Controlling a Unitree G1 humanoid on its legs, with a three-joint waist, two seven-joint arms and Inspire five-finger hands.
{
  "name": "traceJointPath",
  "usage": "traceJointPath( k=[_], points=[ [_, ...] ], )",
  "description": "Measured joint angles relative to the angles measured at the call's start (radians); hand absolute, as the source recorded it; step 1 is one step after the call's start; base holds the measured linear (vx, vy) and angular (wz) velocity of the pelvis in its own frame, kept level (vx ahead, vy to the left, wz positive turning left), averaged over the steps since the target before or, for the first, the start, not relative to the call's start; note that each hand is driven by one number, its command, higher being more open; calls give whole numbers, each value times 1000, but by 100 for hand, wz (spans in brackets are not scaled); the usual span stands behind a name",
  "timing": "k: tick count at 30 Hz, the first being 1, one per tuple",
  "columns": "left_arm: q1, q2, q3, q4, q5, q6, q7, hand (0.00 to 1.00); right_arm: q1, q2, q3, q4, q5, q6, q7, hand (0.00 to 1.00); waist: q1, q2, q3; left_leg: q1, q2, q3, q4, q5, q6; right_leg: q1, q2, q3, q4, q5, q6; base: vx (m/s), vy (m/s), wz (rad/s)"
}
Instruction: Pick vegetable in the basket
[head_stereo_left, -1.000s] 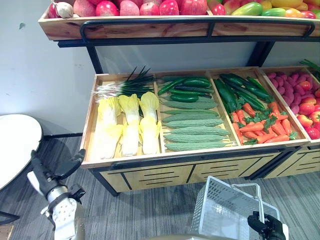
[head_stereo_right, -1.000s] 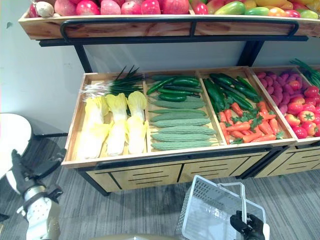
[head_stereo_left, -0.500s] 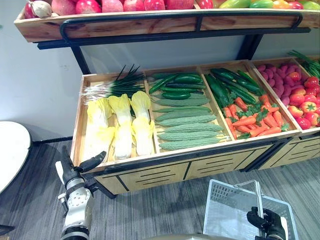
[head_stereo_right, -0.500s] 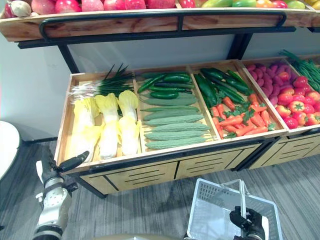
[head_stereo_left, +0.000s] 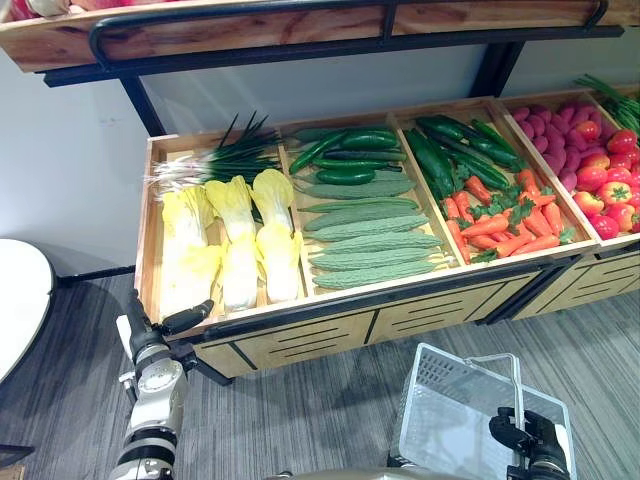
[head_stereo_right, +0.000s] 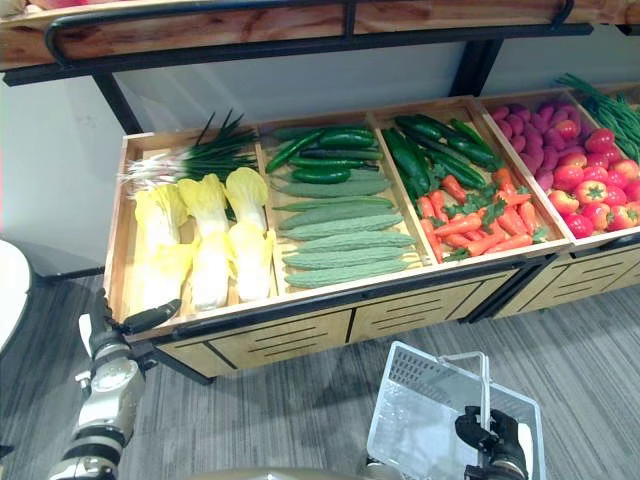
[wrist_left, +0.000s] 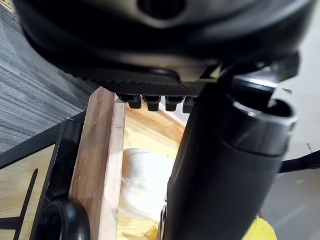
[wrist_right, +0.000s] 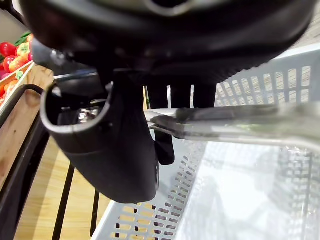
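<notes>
A wooden stand holds crates of vegetables: yellow cabbages (head_stereo_left: 235, 240) and scallions (head_stereo_left: 215, 160) on the left, pale green gourds (head_stereo_left: 370, 240) in the middle, then dark cucumbers (head_stereo_left: 460, 160) and carrots (head_stereo_left: 500, 225). My left hand (head_stereo_left: 148, 345) is open at the front left corner of the cabbage crate (wrist_left: 102, 160), fingers straight, holding nothing; a pale cabbage (wrist_left: 142, 180) lies just past them. My right hand (head_stereo_left: 522, 437) is shut on the handle (wrist_right: 235, 125) of the white plastic basket (head_stereo_left: 450, 400), which hangs low in front of the stand with nothing inside.
A black rail (head_stereo_left: 400, 295) runs along the stand's front edge. A crate of red and purple produce (head_stereo_left: 590, 160) sits at the right. An upper shelf (head_stereo_left: 250, 30) overhangs the back. A white round table (head_stereo_left: 20, 300) stands at the left.
The camera has shifted. My left hand has risen from low beside the white table to the cabbage crate's front corner. The basket stays in my right hand.
</notes>
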Motion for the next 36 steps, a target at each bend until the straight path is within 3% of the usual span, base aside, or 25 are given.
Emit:
traceJointPath(
  k=[15,31,32,36],
  points=[
    [-101,50,1,77,-27,85,-11,100,-11,-16,57,0,1,-22,-10,0,1,-1,29,-12,15,21,34,-15,-10,-11,8,17,7,2,-2,-3,2,-3],
    [-219,103,-2,160,-26,153,-95,100,-49,-25,105,-20,1,-27,-20,0,5,1,67,-72,32,55,85,-26,-27,-77,11,37,36,5,-6,-8,-2,-3],
    [-225,105,-2,163,-26,158,-95,0,-50,-25,105,-22,1,-27,-20,0,6,1,69,-75,34,58,88,-27,-29,-78,11,37,37,5,-6,-32,-10,-1],
    [-247,130,-1,190,-14,178,-87,0,-54,-30,125,-29,5,-28,-25,0,8,0,74,-95,43,85,105,-37,-30,-97,13,50,45,6,-7,-62,-6,-8]
  ],
)
